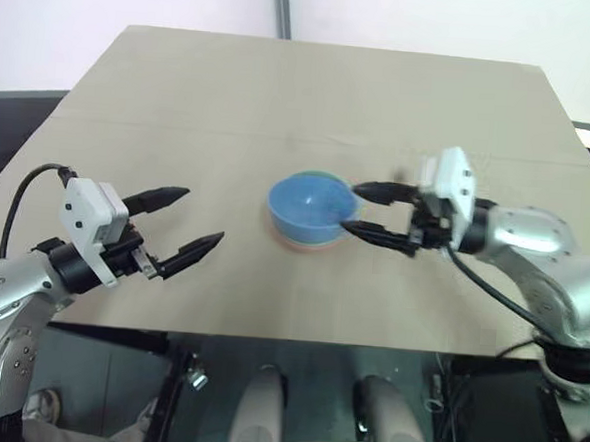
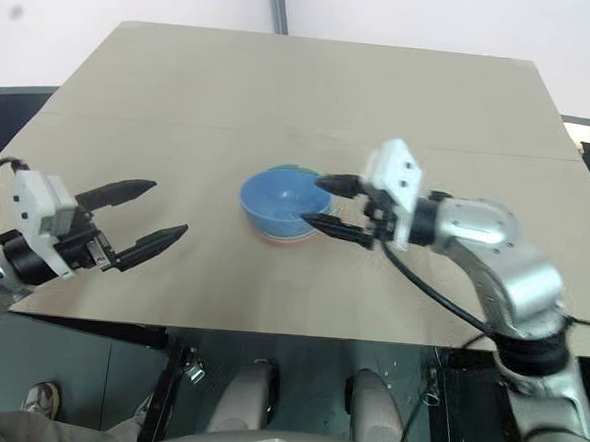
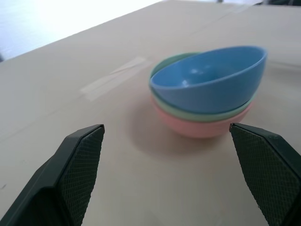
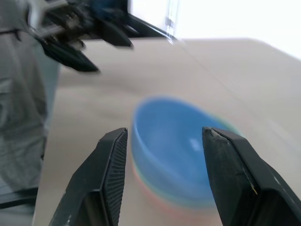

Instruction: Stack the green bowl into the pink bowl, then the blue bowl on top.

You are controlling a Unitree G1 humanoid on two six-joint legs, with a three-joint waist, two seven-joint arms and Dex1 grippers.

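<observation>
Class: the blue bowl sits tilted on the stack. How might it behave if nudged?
The blue bowl looks like thin, smooth plastic, so probably light and slippery. It rests askew in the green bowl, so a nudge would likely rock or slide it.

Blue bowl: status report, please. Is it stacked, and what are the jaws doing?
Blue bowl sits tilted atop green bowl, inside pink bowl. Right gripper by the stack, jaws open, holding nothing. Left gripper open, off to the side. Nothing in the way.

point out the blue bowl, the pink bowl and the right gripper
blue bowl [image 1: 309, 208], left eye view, inner floor
pink bowl [image 3: 197, 126], left wrist view, outer wall
right gripper [image 1: 351, 208], left eye view, between its fingertips
</observation>
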